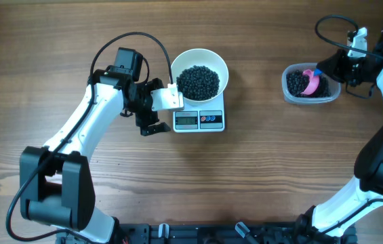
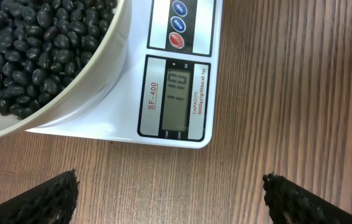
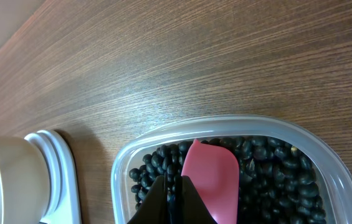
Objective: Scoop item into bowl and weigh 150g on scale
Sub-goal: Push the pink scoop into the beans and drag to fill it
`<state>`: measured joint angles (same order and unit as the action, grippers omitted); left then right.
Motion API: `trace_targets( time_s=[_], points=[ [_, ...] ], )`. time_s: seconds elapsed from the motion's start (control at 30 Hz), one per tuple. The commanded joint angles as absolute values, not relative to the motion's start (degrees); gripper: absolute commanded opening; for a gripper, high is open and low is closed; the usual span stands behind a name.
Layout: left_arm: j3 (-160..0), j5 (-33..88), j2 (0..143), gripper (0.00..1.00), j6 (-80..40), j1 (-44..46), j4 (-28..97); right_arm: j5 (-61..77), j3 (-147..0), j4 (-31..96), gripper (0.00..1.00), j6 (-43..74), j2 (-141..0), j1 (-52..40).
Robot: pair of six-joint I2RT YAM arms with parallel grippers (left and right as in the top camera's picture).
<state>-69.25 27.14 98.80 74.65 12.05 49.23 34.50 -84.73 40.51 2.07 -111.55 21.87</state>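
Note:
The white bowl [image 1: 218, 62] stands on the scale [image 1: 199, 120], heaped with the item, small black beans [image 1: 198, 81]. My left gripper [image 1: 160, 107] hangs open just left of the scale, holding nothing. In the left wrist view the gripper [image 2: 171, 186] spans bare wood below the scale [image 2: 132, 115], whose grey display [image 2: 177, 96] shows faint digits. Beside it are the bowl [image 2: 95, 68] and the beans [image 2: 32, 43]. My right gripper [image 1: 327, 71] [image 3: 174, 193] is shut on the handle of a pink scoop [image 1: 308, 81] [image 3: 212, 177], which lies in a clear tub [image 3: 325, 149] of beans [image 3: 269, 174].
The clear plastic tub [image 1: 287, 91] sits at the back right, well apart from the scale. Bare wooden tabletop [image 1: 266, 163] lies between them and across the front. The left arm [image 1: 83, 129] slants across the left side.

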Motion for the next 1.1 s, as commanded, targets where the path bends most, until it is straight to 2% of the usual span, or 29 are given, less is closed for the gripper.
trace_targets(
  time_s=[0.0, 0.2, 0.3, 0.4, 0.53, 0.67, 0.9, 1.07],
  points=[
    [-68.84, 28.47, 98.39, 1.00, 74.13, 12.10, 49.23, 38.65, -84.75, 41.52, 0.04, 0.10, -112.66, 20.91],
    [-68.84, 28.47, 98.39, 1.00, 74.13, 12.10, 49.23, 35.77, -84.73, 39.40, 0.04, -1.61, -112.68, 20.93],
    [-68.84, 28.47, 98.39, 1.00, 74.13, 12.10, 49.23, 42.28, -84.73, 40.82, 0.04, -7.68, -112.68, 20.86],
    [-68.84, 28.47, 98.39, 1.00, 74.13, 12.10, 49.23, 36.84, -84.73, 40.29, 0.04, -3.40, -112.68, 20.86],
    [-68.84, 28.47, 98.39, 1.00, 74.13, 12.10, 49.23, 37.58, -84.73, 39.88, 0.04, -3.86, -112.68, 20.86],
    [-68.84, 28.47, 98.39, 1.00, 74.13, 12.10, 49.23, 30.39, -84.73, 39.33, 0.04, 3.60, -112.68, 20.86],
    [-68.84, 28.47, 98.39, 1.00, 74.13, 12.10, 49.23, 31.73, -84.73, 40.10, 0.04, 3.31, -112.68, 20.86],
    [-68.84, 28.45, 98.39, 1.00, 74.13, 12.10, 49.23, 35.53, -84.73, 39.62, 0.04, -1.87, -112.68, 20.86]
  ],
)
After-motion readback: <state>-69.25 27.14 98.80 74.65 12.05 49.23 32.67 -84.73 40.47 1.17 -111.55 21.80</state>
